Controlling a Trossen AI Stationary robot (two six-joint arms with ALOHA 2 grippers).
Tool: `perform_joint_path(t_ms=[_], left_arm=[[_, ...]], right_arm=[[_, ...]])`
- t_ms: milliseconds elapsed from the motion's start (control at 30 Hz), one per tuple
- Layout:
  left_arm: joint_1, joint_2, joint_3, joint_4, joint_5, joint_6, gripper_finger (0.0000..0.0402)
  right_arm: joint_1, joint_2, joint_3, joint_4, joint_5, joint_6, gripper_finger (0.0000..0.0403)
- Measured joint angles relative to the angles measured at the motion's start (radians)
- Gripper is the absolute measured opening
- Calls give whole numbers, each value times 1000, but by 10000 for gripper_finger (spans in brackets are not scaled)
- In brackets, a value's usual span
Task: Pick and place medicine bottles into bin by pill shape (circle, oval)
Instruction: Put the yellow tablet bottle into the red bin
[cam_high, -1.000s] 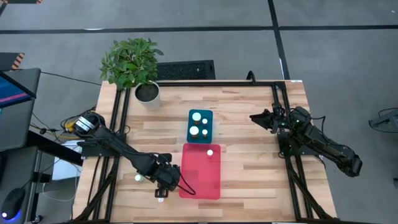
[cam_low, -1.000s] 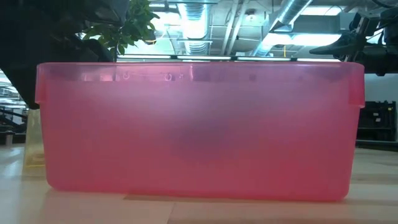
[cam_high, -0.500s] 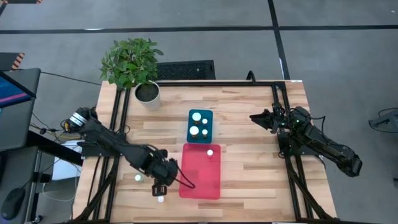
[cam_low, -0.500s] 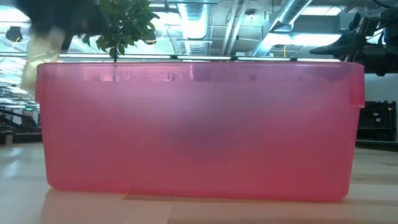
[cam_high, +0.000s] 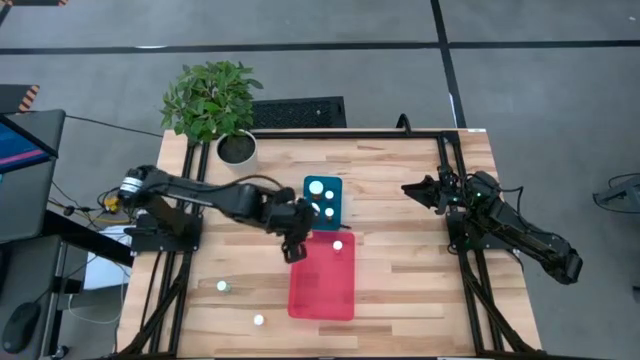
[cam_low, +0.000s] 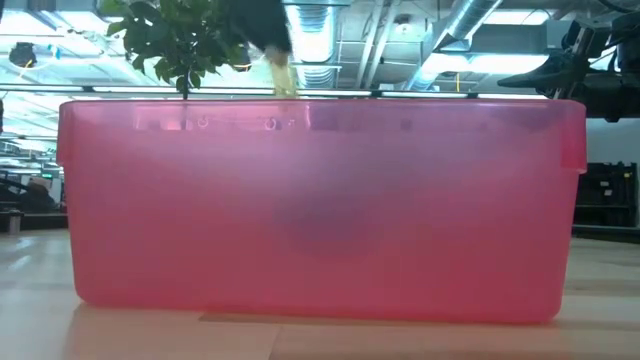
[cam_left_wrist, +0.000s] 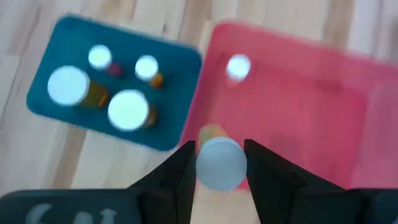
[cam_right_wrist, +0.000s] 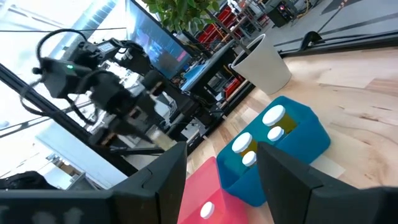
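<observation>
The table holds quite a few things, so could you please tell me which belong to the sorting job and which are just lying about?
Job:
- held bottle in the left tool
- pink bin
- teal bin
- two loose bottles

Lying about:
- potted plant
- idle right tool

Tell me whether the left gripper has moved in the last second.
Yes. The left gripper went from the table's near-left edge, beside the red bin, up to that bin's far-left corner, carrying a bottle.

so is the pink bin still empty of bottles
No: the left wrist view shows one white-capped bottle already in the pink bin, while the left gripper holds another bottle above its edge.
</observation>
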Motion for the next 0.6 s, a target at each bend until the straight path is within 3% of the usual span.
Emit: perform_joint_path(t_ms=[300, 600], left_arm=[[40, 151, 5, 107, 87, 69, 115], [34, 268, 5, 118, 98, 131, 116]], right_arm=[[-1, 10, 0, -4, 1, -1, 205], [0, 14, 0, -6, 1, -1, 205]])
